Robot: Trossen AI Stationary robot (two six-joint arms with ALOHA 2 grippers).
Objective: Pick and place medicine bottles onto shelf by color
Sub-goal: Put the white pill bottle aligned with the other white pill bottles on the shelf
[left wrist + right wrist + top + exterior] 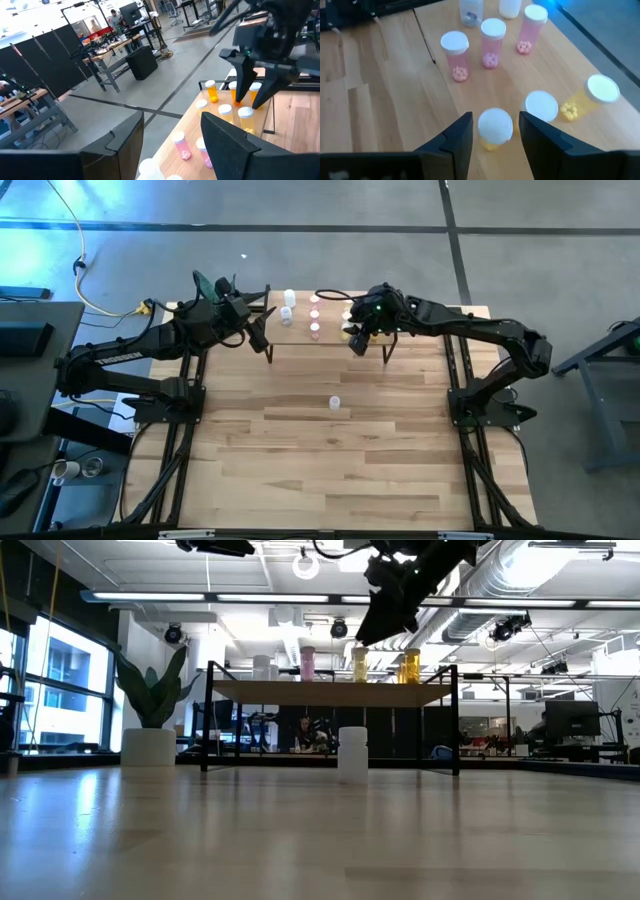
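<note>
The shelf (322, 338) stands at the table's far middle on thin black legs (457, 720). On it stand white bottles (288, 300), pink bottles (492, 42), pale yellow bottles (540, 107) and orange bottles (212, 91), all with white caps. My right gripper (495, 120) is open above the shelf's right part. Its fingers stand on either side of a yellow bottle (495, 129) below, and the low view shows the gripper (385, 620) above the bottles. My left gripper (172, 122) is open and empty by the shelf's left end (262, 330). One white bottle (335, 403) stands upright on the tabletop.
The lone white bottle (352, 752) stands on the wide tabletop on the near side of the shelf. A potted plant (150, 705) stands at the far left. Beyond the table's far edge are the floor and other workbenches (115, 50).
</note>
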